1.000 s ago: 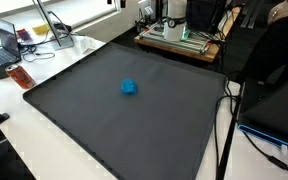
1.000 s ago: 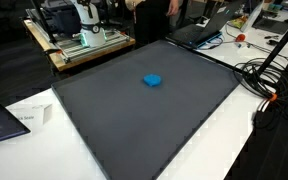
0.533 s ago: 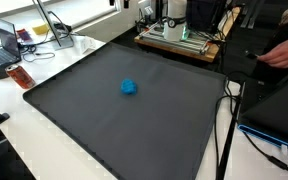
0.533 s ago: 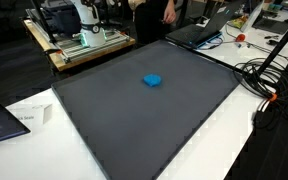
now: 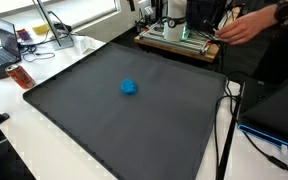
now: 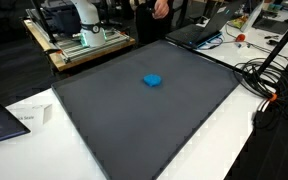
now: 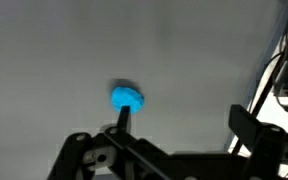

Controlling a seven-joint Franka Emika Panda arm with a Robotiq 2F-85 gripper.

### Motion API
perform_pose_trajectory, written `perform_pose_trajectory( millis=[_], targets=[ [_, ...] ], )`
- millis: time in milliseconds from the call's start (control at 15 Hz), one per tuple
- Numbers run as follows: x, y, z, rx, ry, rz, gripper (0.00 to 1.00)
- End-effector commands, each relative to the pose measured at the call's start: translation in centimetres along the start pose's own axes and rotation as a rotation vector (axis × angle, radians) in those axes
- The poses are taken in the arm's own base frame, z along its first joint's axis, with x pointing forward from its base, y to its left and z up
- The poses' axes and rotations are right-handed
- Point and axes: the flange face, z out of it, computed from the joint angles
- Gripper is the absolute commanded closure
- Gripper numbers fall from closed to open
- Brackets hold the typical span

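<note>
Gripper (image 7: pixel 182 115) high over dark grey mat (image 5: pixel 134 130) on white bench (image 5: pixel 24 130), fingers (image 7: pixel 244 122) spread apart; small roundish blue lump (image 7: pixel 127 97) mid-mat, off-centre beside wrist view's left-hand finger, no evident long axis.

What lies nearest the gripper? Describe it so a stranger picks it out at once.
A big dark mat covers most of the white table. Near the mat's middle lies a small rounded lump. It alone is bright blue and sits on the mat; the laptop and cables lie off it.
</note>
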Motion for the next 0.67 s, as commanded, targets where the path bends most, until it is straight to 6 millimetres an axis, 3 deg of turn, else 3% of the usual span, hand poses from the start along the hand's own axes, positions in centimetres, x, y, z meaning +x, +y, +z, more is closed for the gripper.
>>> perform_pose_trajectory(
  millis=[0,267,600],
  targets=[
    [-0.3,-2.5,-0.9,0.11,-0.014,-0.105,0.0],
    [-1.0,-4.8,-0.9,0.207,-0.059,-0.208,0.0],
    [-1.9,-5.8,-0.7,0.279,-0.12,-0.279,0.0]
  ],
)
